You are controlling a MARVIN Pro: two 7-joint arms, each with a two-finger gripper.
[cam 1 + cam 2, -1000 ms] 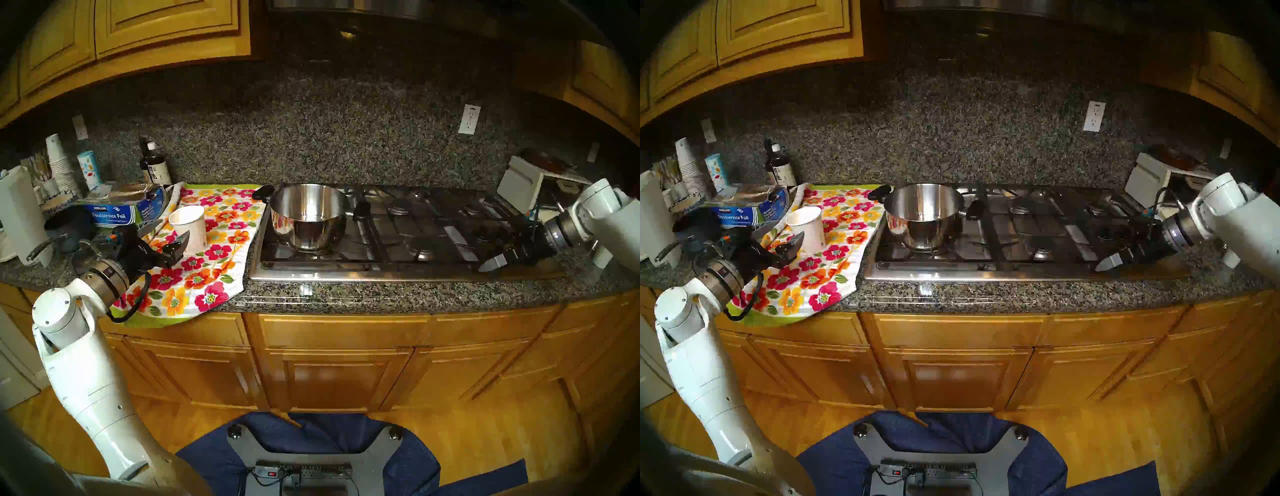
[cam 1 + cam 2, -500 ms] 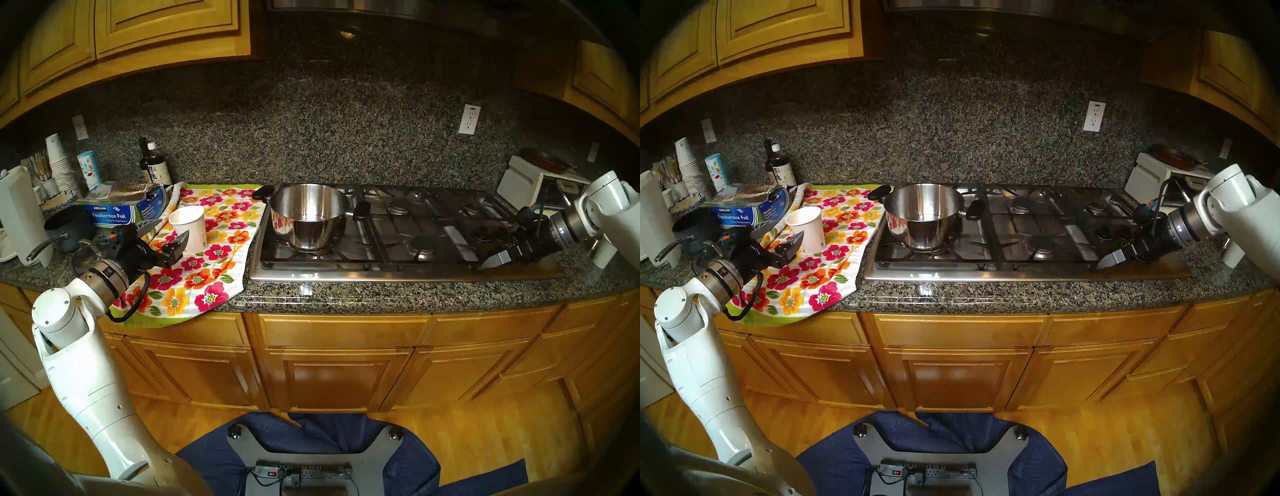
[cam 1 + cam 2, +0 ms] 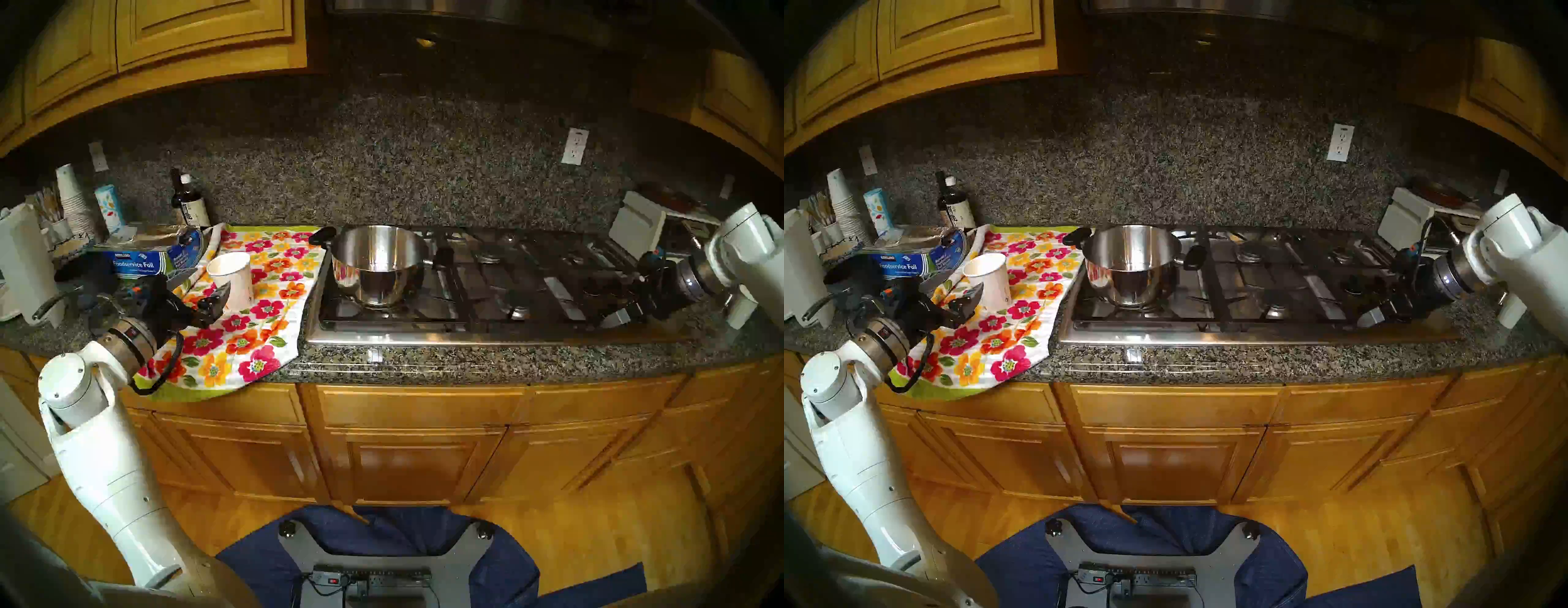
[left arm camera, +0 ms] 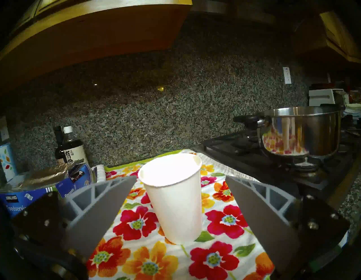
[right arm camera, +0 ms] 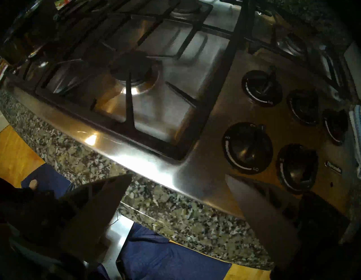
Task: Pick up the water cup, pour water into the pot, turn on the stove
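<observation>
The white paper water cup [image 3: 231, 278] [image 3: 987, 282] [image 4: 173, 197] stands upright on a floral towel [image 3: 254, 322]. My left gripper [image 3: 203, 288] [image 3: 953, 289] [image 4: 179, 177] is open, its fingers on either side of the cup with gaps on both sides. The shiny steel pot [image 3: 377, 263] [image 3: 1129, 263] [image 4: 300, 131] sits on the front left burner of the stove [image 3: 424, 337] [image 5: 205, 136]. Over the stove's front right corner hangs my right gripper [image 3: 623, 308] [image 3: 1378, 312] [image 5: 178, 176], open and empty. The black knobs [image 5: 247, 147] lie just beside its right finger.
A foil box [image 3: 140, 261], a dark blue saucepan [image 3: 85, 280], a dark bottle [image 3: 191, 204] and a stack of cups [image 3: 72, 199] crowd the counter left of the towel. A white toaster oven [image 3: 636, 225] stands behind the right arm.
My right gripper has drawn back a little to the right and its wrist has risen slightly. The left gripper and the cup have hardly moved.
</observation>
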